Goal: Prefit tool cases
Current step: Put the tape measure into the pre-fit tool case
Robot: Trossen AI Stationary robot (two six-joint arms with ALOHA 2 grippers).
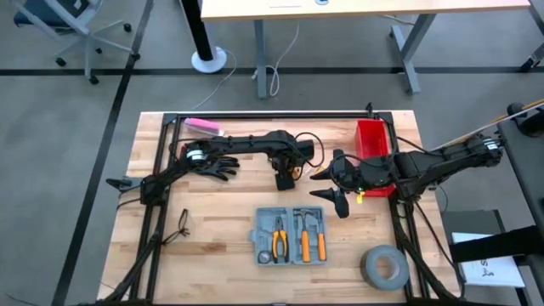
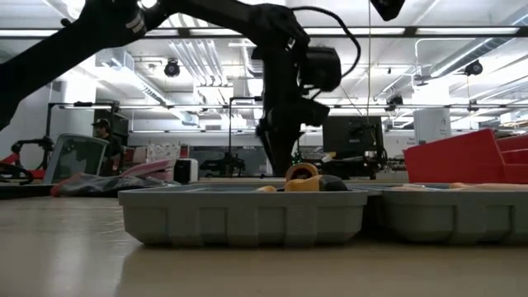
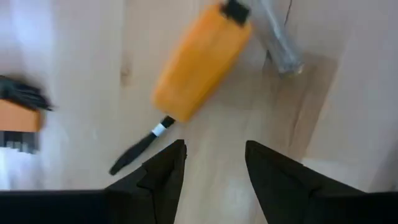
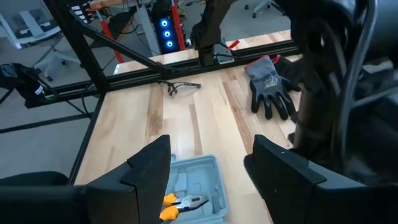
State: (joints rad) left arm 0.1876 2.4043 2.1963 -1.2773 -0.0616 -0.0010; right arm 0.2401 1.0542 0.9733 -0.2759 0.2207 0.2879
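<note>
Positioning Left Gripper Over Orange Tool

Left gripper (image 1: 287,179) is closing low above an orange-handled tool (image 3: 198,61), far of the open tool case (image 1: 290,235). Case lies lengthwise left-right at the near edge. Right gripper (image 1: 334,189), released, waits just beside.

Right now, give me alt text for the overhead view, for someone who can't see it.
An open grey tool case holding orange-handled pliers lies on a wooden table. Above it, the left arm's tool points down at the table and the right arm's tool hovers open. A red bin, tape roll, black gloves and safety glasses lie around.
</note>
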